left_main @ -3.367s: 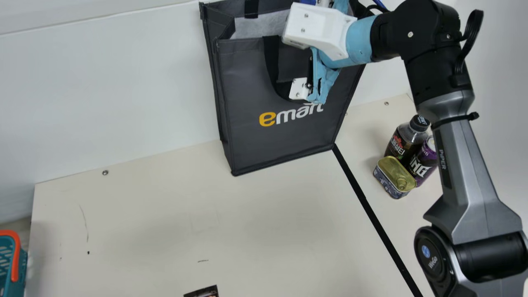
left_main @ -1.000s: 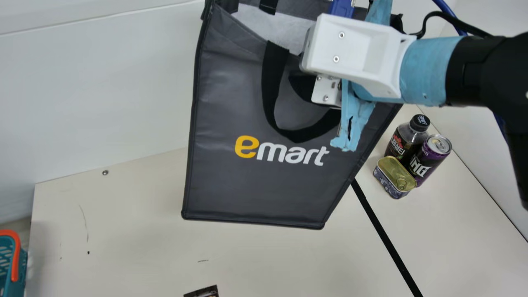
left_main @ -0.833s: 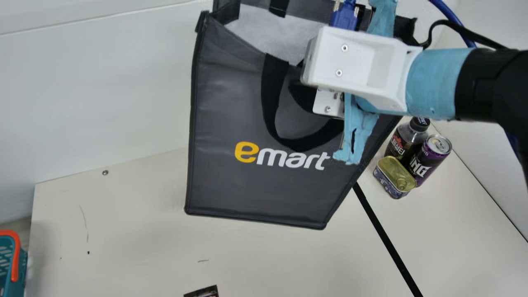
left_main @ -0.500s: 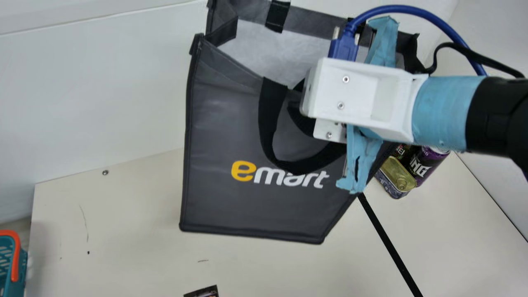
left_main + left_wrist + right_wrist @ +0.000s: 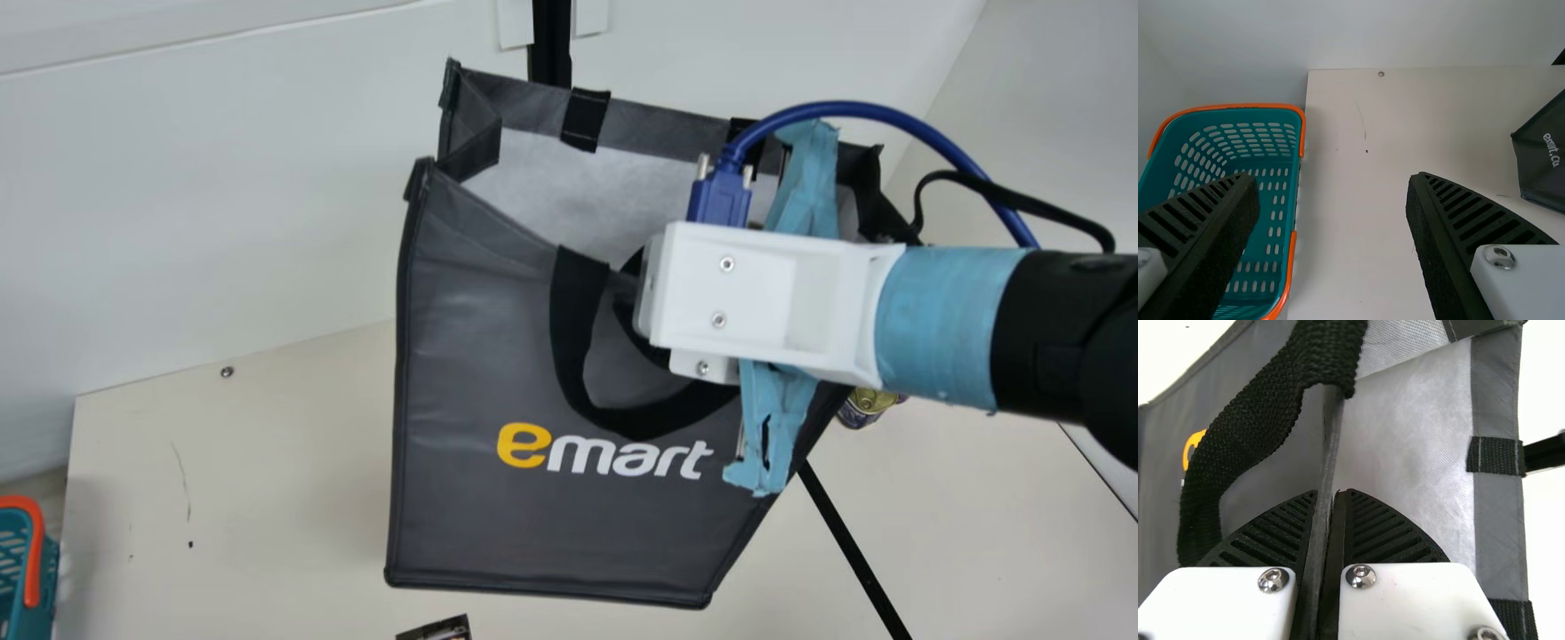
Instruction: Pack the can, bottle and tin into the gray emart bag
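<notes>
At the table [image 5: 267, 498], gray emart bag [image 5: 480, 356], rim clamped in right gripper [image 5: 738, 293] — left gripper [image 5: 1333, 183] spread wide.

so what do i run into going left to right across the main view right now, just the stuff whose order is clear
teal basket → small screw head → gray emart bag → tin, partly hidden
</notes>
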{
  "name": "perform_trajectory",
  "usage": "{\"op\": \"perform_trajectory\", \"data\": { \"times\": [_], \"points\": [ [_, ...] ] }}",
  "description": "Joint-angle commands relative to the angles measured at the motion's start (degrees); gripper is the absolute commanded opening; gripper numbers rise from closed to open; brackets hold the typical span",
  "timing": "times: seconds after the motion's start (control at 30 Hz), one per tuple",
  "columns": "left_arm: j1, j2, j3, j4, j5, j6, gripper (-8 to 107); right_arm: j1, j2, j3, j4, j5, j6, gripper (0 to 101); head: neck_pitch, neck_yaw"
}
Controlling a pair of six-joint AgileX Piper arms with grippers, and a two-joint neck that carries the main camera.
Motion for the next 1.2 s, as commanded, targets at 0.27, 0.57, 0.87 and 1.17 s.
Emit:
{"op": "perform_trajectory", "data": {
  "times": [0.27,0.57,0.87,1.17],
  "points": [
    [0.0,0.0,0.0,0.0,0.0,0.0,90,2.62,-0.86,3.48,-1.21,0.04,1.85,0,-1.3,-0.05],
    [0.0,0.0,0.0,0.0,0.0,0.0,90,5.38,-1.2,5.67,-2.35,0.04,3.68,0,-1.3,-0.05],
    [0.0,0.0,0.0,0.0,0.0,0.0,90,7.66,-1.97,7.55,-3.18,0.04,5.79,0,-1.3,-0.05],
    [0.0,0.0,0.0,0.0,0.0,0.0,90,9.33,-3.65,9.64,-3.84,0.04,7.91,3,-1.3,-0.05]
  ]
}}
